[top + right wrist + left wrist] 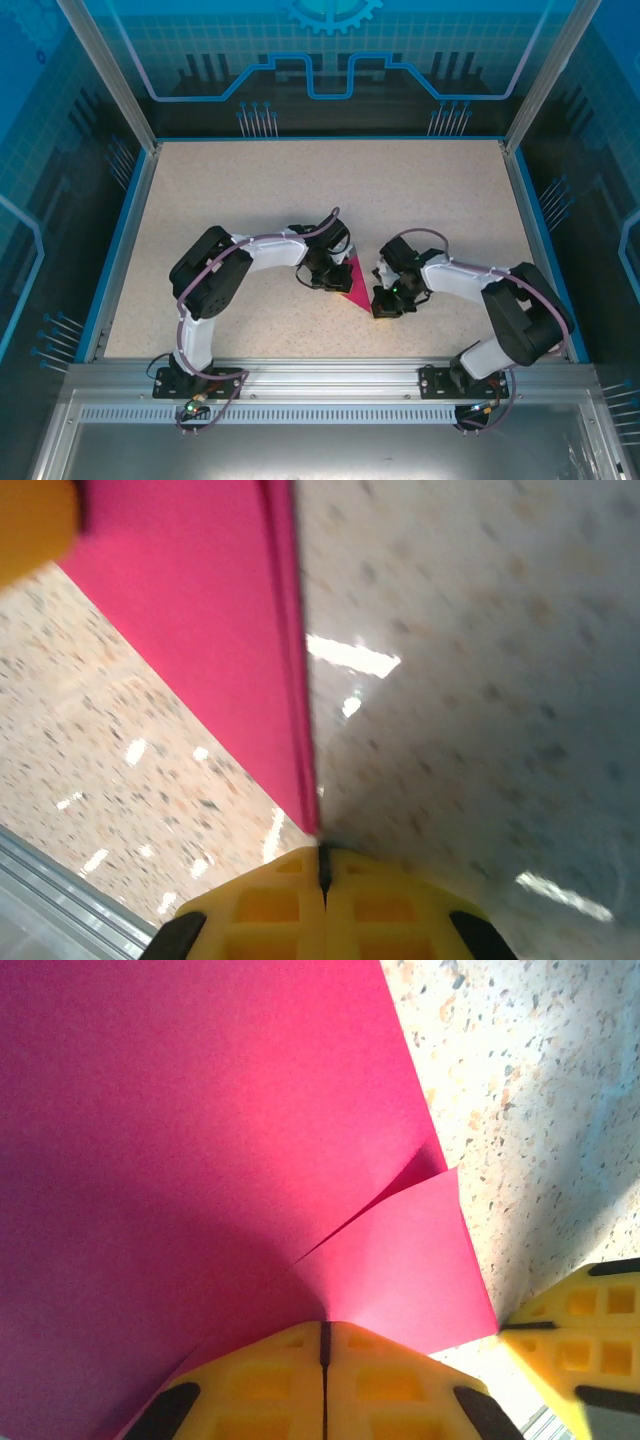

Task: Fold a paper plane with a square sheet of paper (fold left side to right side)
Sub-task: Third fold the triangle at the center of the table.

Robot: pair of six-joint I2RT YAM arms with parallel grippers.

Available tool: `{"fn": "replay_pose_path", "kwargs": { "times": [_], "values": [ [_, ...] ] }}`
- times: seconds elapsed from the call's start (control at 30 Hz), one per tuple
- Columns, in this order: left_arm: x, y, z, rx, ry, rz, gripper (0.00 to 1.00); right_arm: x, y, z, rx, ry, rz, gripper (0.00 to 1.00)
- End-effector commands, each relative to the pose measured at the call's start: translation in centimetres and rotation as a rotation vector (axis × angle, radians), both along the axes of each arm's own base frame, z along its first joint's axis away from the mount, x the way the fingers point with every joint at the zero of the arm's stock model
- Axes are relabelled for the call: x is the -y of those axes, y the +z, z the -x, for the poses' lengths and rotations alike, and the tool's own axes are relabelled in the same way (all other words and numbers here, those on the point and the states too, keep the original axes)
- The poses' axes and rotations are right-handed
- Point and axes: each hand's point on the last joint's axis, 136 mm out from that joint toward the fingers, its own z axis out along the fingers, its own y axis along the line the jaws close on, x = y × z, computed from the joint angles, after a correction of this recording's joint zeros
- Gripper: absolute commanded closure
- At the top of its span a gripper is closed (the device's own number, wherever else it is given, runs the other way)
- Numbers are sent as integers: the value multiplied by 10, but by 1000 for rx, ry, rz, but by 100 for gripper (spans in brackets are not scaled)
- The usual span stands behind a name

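Pink paper (353, 280) between the inward-bent arms' left gripper (323, 1332) and right gripper (320, 852)

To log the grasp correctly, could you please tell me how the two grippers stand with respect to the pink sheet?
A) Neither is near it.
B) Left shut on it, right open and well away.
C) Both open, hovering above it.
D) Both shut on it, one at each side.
D: the left gripper and the right gripper are each pressed shut, with the square sheet of paper running into the seam between the jaws.
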Motion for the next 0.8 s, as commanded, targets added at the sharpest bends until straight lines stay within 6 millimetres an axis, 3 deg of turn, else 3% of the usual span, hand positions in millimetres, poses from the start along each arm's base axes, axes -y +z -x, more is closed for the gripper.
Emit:
{"fn": "replay_pose_path", "kwargs": {
  "times": [0.0, 0.13, 0.37, 0.5, 0.6, 0.67, 0.77],
  "values": [
    [-13, -9, -1, 2, 9, -79, 90, 20, 10, 4, 20, -5, 51, 100],
    [-3, 11, -9, 26, 14, -32, 86, 23, 39, -26, 175, -8, 16, 91],
    [-1, 75, -36, 130, 70, 77, 72, 34, 87, -70, 426, -34, -35, 56],
    [-24, 107, -49, 196, 159, 127, 55, 40, 101, -81, 501, -57, -63, 32],
    [-49, 115, -54, 234, 248, 137, 43, 44, 103, -85, 522, -92, -93, 15],
    [-66, 116, -54, 260, 314, 145, 40, 48, 104, -89, 533, -125, -111, 1],
    [-87, 110, -49, 295, 401, 143, 30, 54, 107, -94, 557, -174, -141, 1]
  ]
}}
